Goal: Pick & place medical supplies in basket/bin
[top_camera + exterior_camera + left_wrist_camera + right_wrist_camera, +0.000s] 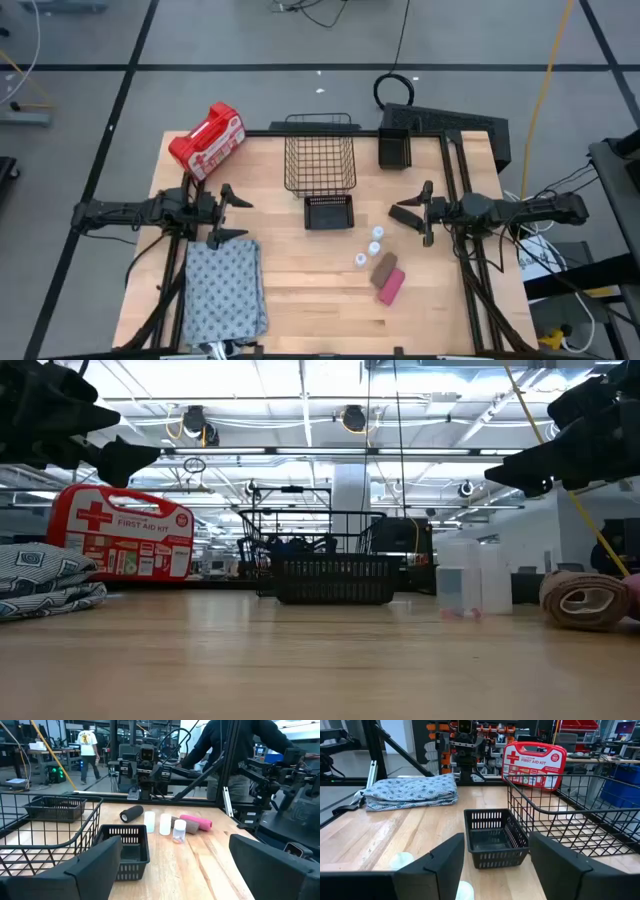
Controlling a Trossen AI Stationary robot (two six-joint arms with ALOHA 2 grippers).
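Observation:
Three small white vials (pixel 373 247) stand on the table right of centre, with a brown roll (pixel 384 268) and a pink roll (pixel 391 287) lying just nearer the front edge. The grey patterned cloth (pixel 223 290) lies folded at the front left. The wire basket (pixel 320 163) stands at the far middle. My left gripper (pixel 231 216) hovers open above the cloth's far edge, pointing toward the table's right. My right gripper (pixel 412 212) hovers open on the far right side of the vials, pointing toward the table's left. Both hold nothing.
A small black bin (pixel 329 212) sits just in front of the basket, between the two grippers. Another black bin (pixel 394 150) stands at the far right. A red first-aid kit (pixel 208 140) stands at the far left corner. People show in the room beyond (pixel 89 747).

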